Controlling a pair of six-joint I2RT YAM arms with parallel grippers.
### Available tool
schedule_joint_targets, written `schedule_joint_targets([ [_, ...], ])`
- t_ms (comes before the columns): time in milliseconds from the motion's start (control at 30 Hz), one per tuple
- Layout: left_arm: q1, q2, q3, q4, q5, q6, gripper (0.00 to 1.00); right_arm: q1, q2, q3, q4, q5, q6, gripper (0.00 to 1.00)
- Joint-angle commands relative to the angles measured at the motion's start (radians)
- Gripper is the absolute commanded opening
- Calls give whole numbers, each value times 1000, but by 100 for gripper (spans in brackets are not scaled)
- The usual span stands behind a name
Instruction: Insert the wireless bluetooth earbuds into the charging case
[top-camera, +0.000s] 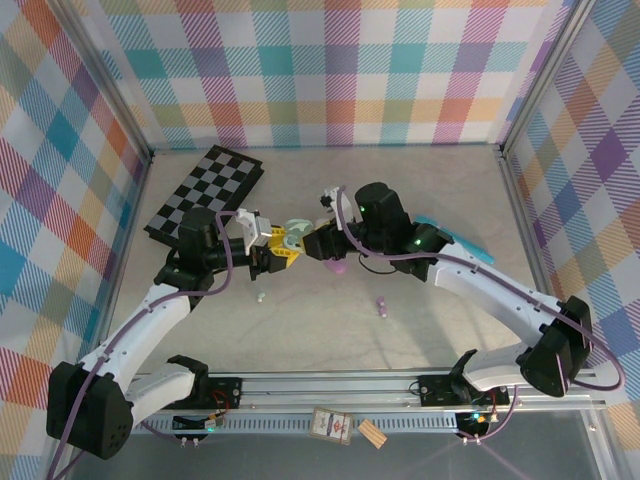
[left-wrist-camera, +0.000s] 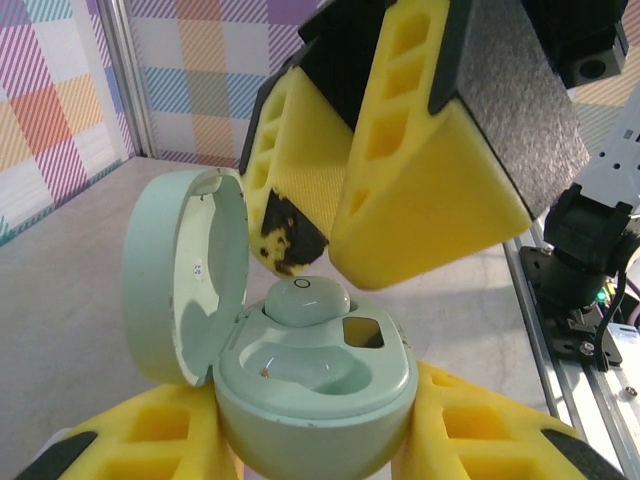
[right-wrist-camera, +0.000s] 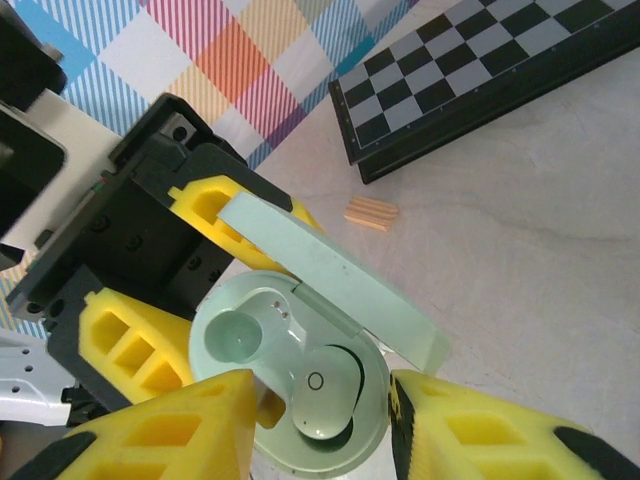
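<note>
The left gripper (left-wrist-camera: 315, 435) is closed on the green case (left-wrist-camera: 312, 398), one yellow finger each side; the right gripper (right-wrist-camera: 322, 415) stands open over the seated earbud (left-wrist-camera: 307, 301). That bud looks light, stiff and slick, so best pressed or pinched on its rounded top. The case's lid (left-wrist-camera: 185, 275) seems the fragile part; grip the body. A purple earbud (top-camera: 381, 307) lies on the table (top-camera: 320, 345).

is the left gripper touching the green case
Touching: the left wrist view shows the left gripper's yellow fingers pressed against both sides of the case
</note>
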Motion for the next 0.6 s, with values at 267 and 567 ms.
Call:
schedule_joint_targets([
  [267, -1, -29, 1, 19, 32, 26, 33, 17, 43, 58, -57, -6, -28, 33],
  [567, -1, -30, 0, 7, 32, 34, 33, 17, 27, 60, -48, 15, -27, 26],
])
